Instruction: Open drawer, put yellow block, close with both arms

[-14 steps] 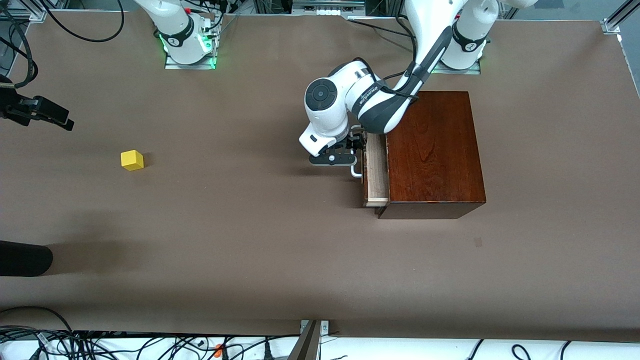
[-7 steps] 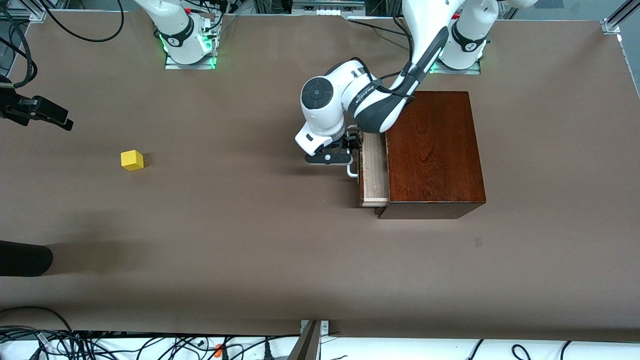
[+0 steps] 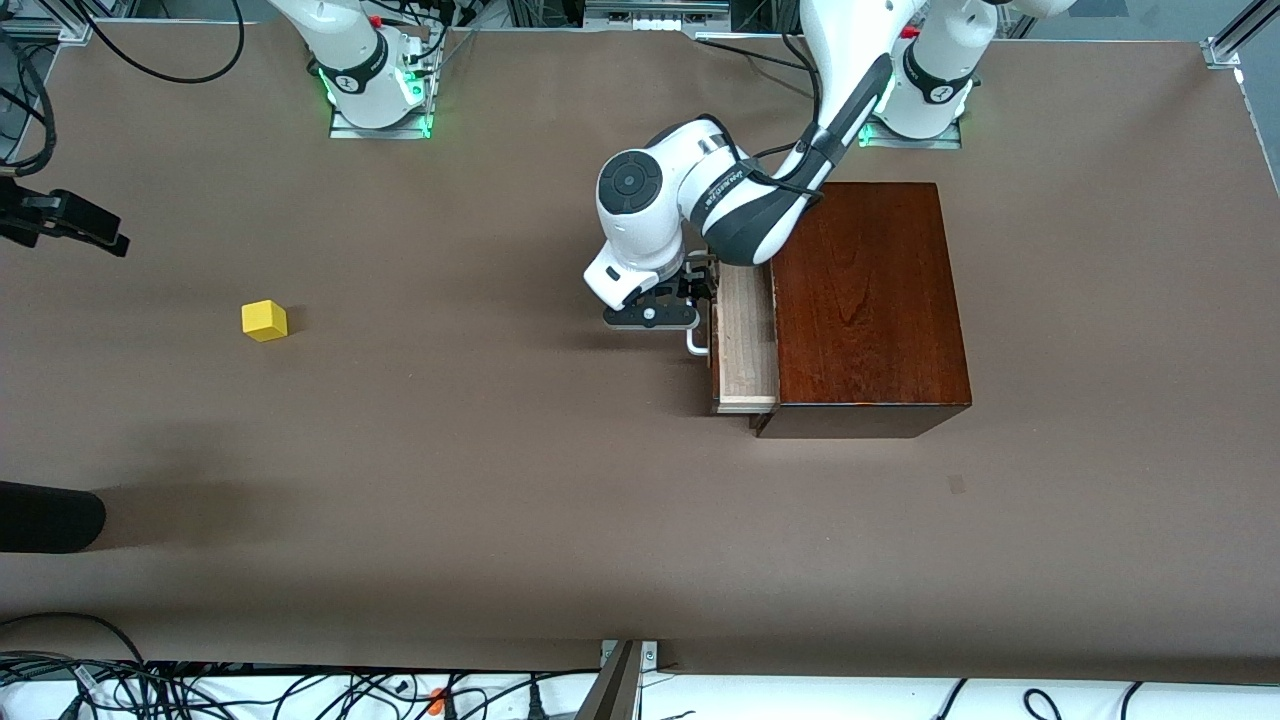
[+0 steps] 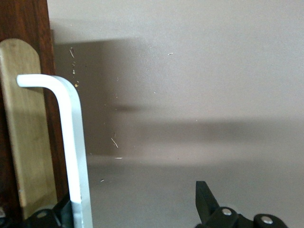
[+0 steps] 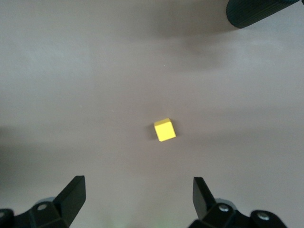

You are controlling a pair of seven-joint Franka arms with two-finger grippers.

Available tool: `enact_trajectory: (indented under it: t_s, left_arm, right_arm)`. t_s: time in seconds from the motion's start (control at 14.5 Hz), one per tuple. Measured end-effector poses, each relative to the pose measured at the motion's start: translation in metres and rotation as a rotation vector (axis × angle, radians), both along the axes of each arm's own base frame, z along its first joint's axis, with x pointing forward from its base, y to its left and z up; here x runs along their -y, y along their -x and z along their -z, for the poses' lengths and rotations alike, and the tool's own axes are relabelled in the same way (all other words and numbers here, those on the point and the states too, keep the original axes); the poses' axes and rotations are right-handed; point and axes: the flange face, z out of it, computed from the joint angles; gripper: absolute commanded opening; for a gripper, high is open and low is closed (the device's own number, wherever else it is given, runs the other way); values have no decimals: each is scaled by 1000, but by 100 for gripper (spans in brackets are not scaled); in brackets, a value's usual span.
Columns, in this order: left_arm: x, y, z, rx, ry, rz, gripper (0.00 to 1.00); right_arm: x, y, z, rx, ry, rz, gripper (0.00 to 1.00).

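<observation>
The dark reddish-brown box (image 3: 870, 300) stands toward the left arm's end, its drawer (image 3: 746, 340) slid partly out with pale wood showing. My left gripper (image 3: 700, 295) is at the white bar handle (image 3: 696, 343). In the left wrist view the handle (image 4: 71, 142) rests against one finger while the other finger (image 4: 204, 194) stands well apart, so the left gripper (image 4: 133, 204) is open and hooked on the bar. The yellow block (image 3: 264, 321) lies alone on the table toward the right arm's end. My right gripper (image 5: 137, 190) hangs open over the table, with the block (image 5: 164, 129) below it and apart from its fingers.
A black cylinder (image 3: 45, 515) juts in at the table's edge, nearer the front camera than the block, and shows in the right wrist view too (image 5: 256, 12). Brown tabletop (image 3: 480, 420) stretches between block and drawer.
The drawer has slid farther out toward the right arm's end, with the left gripper moving along at the handle. The right gripper has drifted slightly; the block has not moved.
</observation>
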Motion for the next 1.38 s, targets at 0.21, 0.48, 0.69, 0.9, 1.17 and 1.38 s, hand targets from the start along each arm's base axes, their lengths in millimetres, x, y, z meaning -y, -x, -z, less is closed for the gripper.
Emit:
enact_trajectory:
  t_s: [0.21, 0.48, 0.69, 0.9, 1.17, 1.38]
  left_arm:
    - [2, 1, 2, 3, -6, 6, 100]
    - [3, 3, 3, 10, -16, 14, 100]
    - [6, 7, 6, 27, -39, 36, 100]
    - [9, 10, 9, 38, -55, 52, 100]
    - [10, 10, 8, 37, -61, 53, 100]
    - [11, 9, 8, 31, -69, 52, 100]
  right_arm:
    - [48, 9, 21, -49, -14, -56, 100]
    - [56, 17, 64, -38, -19, -73, 100]
    - [50, 38, 115, -30, -27, -86, 100]
    - [44, 52, 183, 13, -23, -100, 100]
    - [40, 61, 250, 18, -23, -110, 100]
    - [40, 54, 287, 32, -26, -103, 100]
